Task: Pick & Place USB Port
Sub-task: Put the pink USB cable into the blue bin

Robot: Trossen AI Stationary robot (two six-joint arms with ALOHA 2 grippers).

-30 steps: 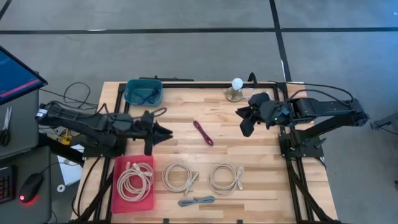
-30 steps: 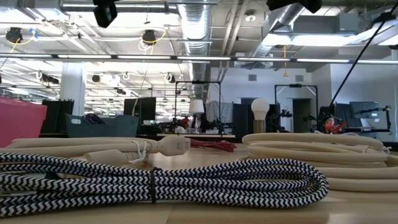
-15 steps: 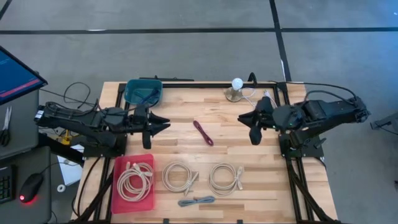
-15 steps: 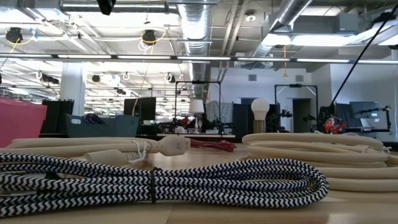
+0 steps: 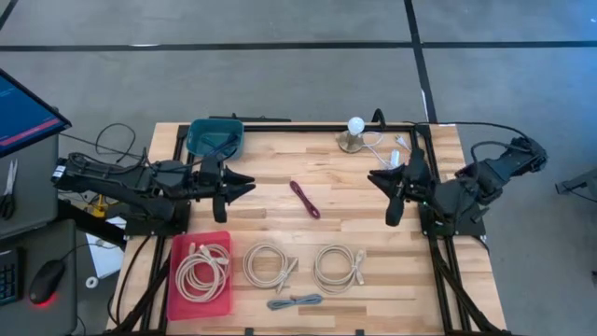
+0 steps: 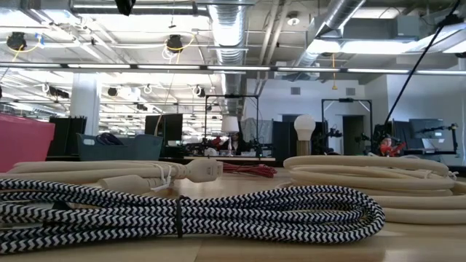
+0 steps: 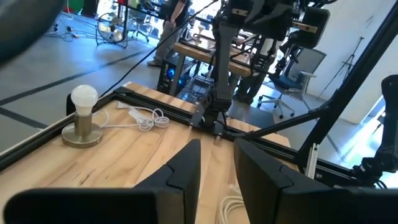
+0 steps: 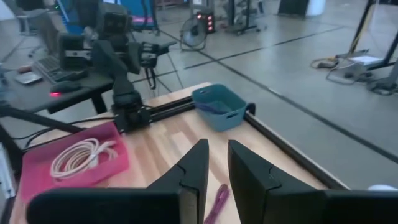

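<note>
The magenta USB cable (image 5: 304, 199) lies loose on the wooden table, near its middle, also low in the right wrist view (image 8: 214, 202). My left gripper (image 5: 250, 185) hovers to its left, pointing toward the table's right side, fingers a narrow gap apart (image 7: 216, 149). My right gripper (image 5: 375, 176) hovers to its right, near the right edge, pointing left, fingers also slightly apart (image 8: 217, 146). Neither holds anything. The teal bin (image 5: 215, 137) stands at the far left corner.
A pink tray (image 5: 220, 291) at the near left holds a cream cable coil (image 5: 199, 266). Two more cream coils (image 5: 269, 264) (image 5: 338, 267) and a grey braided cable (image 5: 294, 301) lie along the near edge. A light bulb on a base (image 5: 354, 135) stands at the far edge.
My right arm has folded back, carrying its gripper toward the table's right edge. My left gripper has shifted a little toward the far edge. Both have risen, the right one out of the top of the low view, the left one almost. The cables have stayed where they were.
</note>
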